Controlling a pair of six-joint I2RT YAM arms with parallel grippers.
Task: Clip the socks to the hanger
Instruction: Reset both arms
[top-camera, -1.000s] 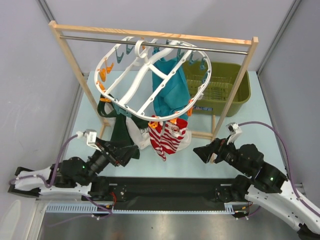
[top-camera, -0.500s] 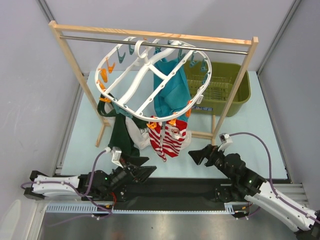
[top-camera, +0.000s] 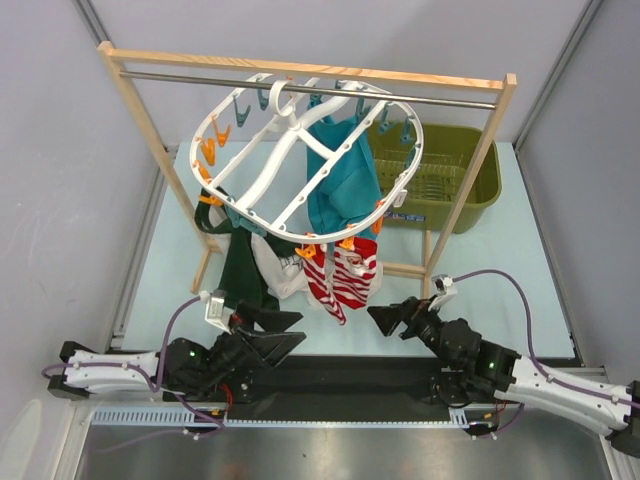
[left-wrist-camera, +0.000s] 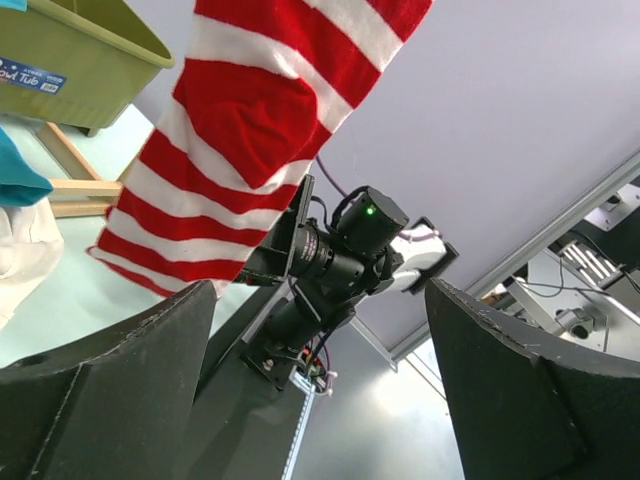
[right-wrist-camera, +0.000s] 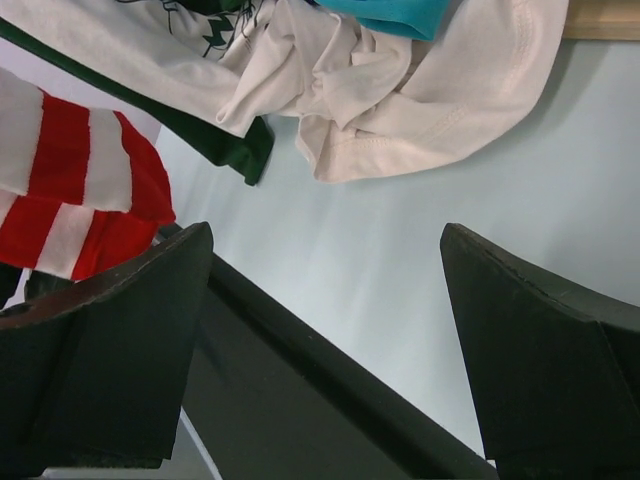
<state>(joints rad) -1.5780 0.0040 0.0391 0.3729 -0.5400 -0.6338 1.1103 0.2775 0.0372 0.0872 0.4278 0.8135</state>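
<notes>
Left gripper (top-camera: 293, 330) and right gripper (top-camera: 384, 318) gape wide, empty, below the hanger (top-camera: 288, 130); loosely pinched socks (top-camera: 345, 280) might drop.

Both arms stretched low, pincers gaping.
The left pincer (top-camera: 287, 332) and the right pincer (top-camera: 383, 318) point toward each other, well apart, jaws spread wide with nothing between the fingers.

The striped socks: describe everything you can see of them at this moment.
The socks look like soft knit fabric in red and white horizontal stripes. They hang limp below orange clips on the near rim of the round white hanger, off the table. A white cloth hangs beside them and the teal garment behind. The left claw and right claw, both open, sit lower and touch nothing.
</notes>
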